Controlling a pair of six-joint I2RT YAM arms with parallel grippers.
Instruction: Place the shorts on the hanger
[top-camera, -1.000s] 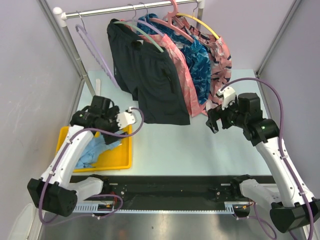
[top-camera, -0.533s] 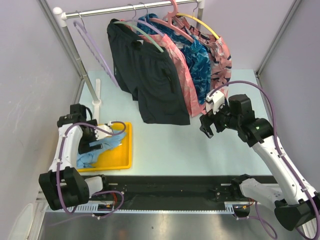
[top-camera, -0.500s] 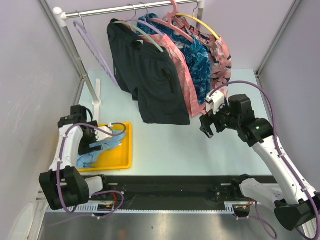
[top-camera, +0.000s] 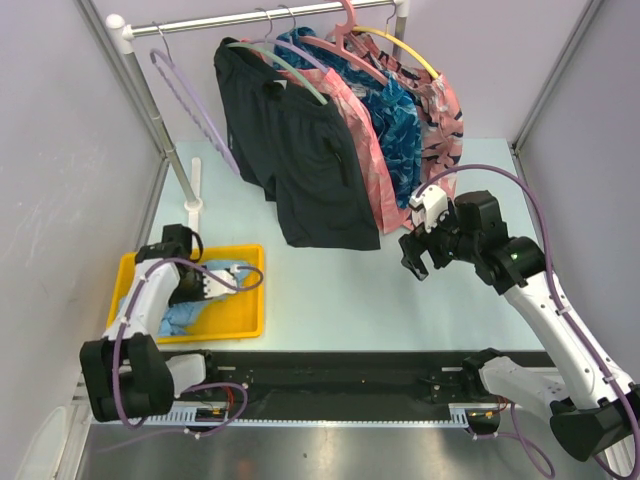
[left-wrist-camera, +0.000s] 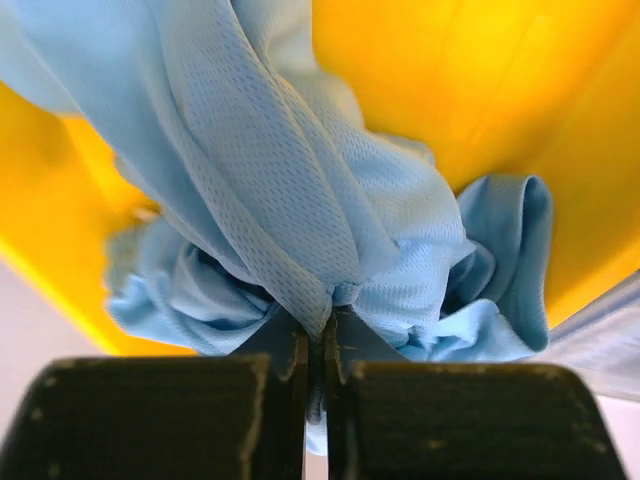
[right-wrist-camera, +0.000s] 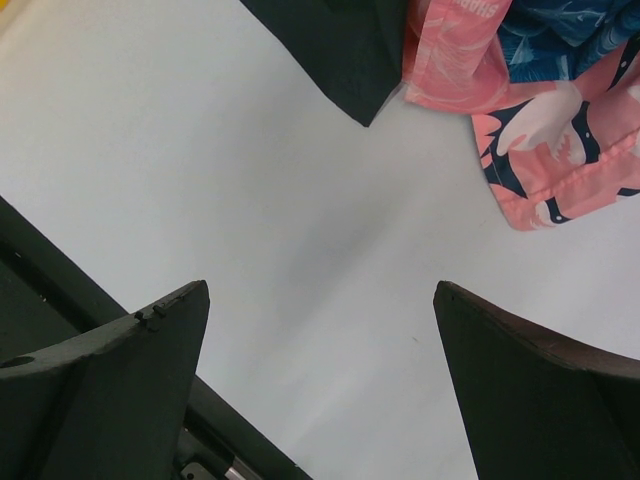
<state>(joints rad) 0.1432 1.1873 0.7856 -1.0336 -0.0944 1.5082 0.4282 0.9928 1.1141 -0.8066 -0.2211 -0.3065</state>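
Surface (top-camera: 340, 290): yellow tray (top-camera: 240, 328), near-left.
Left end effector (left-wrist-camera: 313, 342): pinching shorts (left-wrist-camera: 300, 200) in tray.
Right end effector (right-wrist-camera: 320, 290): spread wide, empty.

A: Any readable text in the three views?
B: None legible. White marks on the pink fabric (right-wrist-camera: 455, 50) at the top edge of the right wrist view looked like lettering, but they were cropped and blurred.
A: Labels or numbers elsewhere?
B: Nothing could be read.

Shorts (top-camera: 181, 318) in the bin (top-camera: 236, 316), hanger (top-camera: 190, 101) on rail (top-camera: 258, 17) behind
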